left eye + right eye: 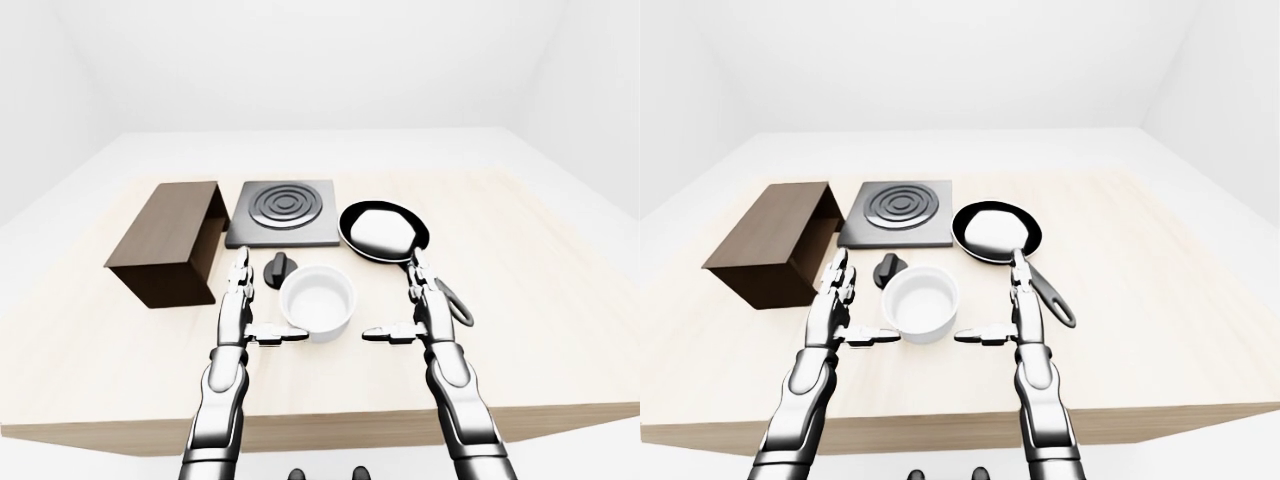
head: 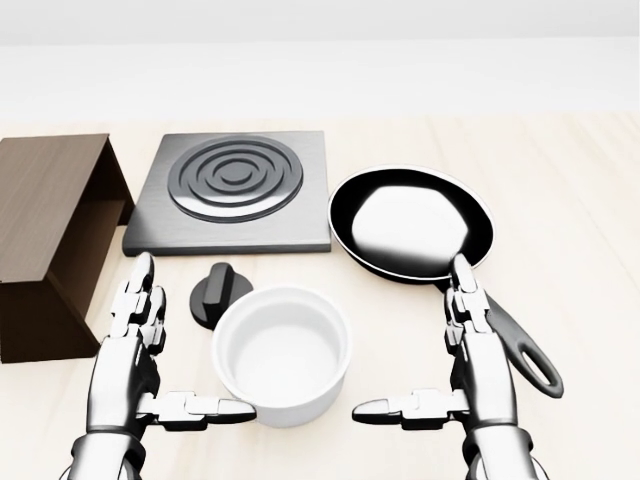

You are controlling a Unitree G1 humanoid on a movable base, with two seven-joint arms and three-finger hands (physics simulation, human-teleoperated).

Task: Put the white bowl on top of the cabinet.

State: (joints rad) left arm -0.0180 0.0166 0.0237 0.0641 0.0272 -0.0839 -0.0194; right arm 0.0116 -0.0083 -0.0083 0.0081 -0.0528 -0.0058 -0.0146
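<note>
Bowl first, in the left-eye view: the white bowl (image 1: 317,301) stands on the pale wooden table (image 1: 560,290), between the two hands and just below the small black knob (image 1: 279,266). The left hand (image 1: 240,305) is spread, its thumb reaching toward the bowl's lower left wall (touching or just short, I cannot tell). The right hand (image 1: 424,310) is spread too, holding nothing, its thumb well apart from the bowl. The brown cabinet (image 1: 170,240) stands at the left, beside the black hotplate (image 1: 283,211).

Head view: the bowl sits low and centre, empty. The left hand's fingers (image 2: 138,300) point up, clear of the bowl, while its thumb tip lies against or just beside the bowl's base. The right hand's thumb points at the bowl with bare table between them. The frying pan (image 2: 411,221) lies at upper right, its handle passing behind the right fingers.

Right-eye view: same layout, nothing gripped.
</note>
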